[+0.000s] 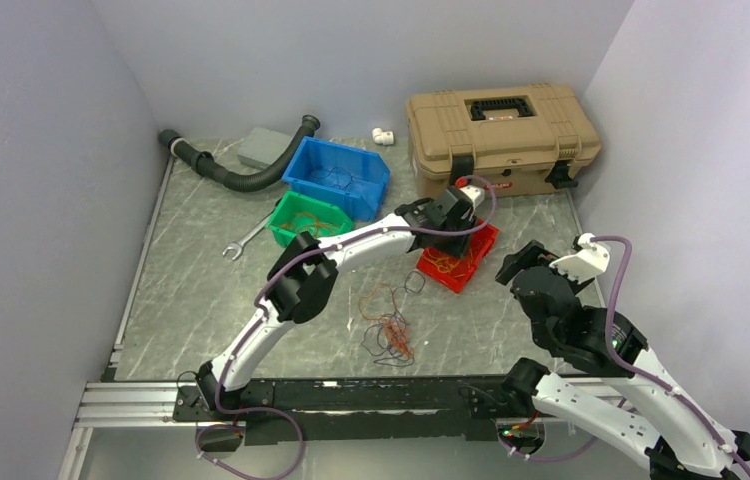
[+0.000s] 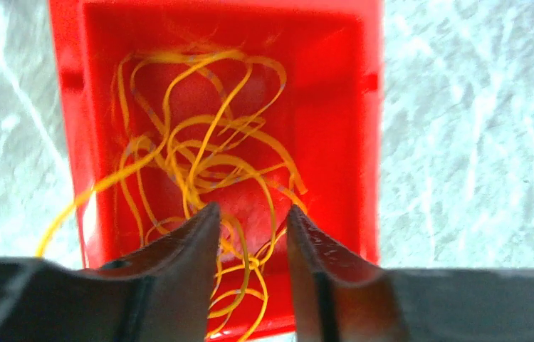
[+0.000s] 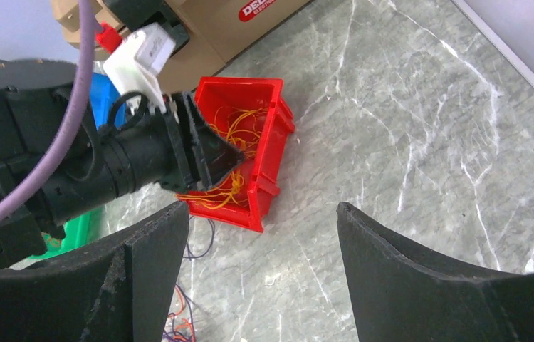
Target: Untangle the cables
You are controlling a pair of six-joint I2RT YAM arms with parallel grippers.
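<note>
Yellow cables [image 2: 196, 167] sit in the red bin [image 2: 335, 142]; we see left tool [image 2: 252, 210] over it, jaws parted. Right tool [image 3: 260, 208], at bin's 3 o'clock, gapes wide, empty.

Top view: even, cool, diffuse light from overhead. Sharp throughout, with only soft shadows on the tabletop [image 1: 201, 300].

Left wrist view: overexposed. The red bin [image 2: 335, 107] is oversaturated and glowing, and the tabletop is bleached near white. The yellow cables [image 2: 200, 171] are slightly smeared. The left fingers [image 2: 179, 278] are dark and out of focus, with a faint sheen.

Right wrist view: bright, and crisp at mid-distance. The right fingers [image 3: 421, 278] are dark and soft-edged.
</note>
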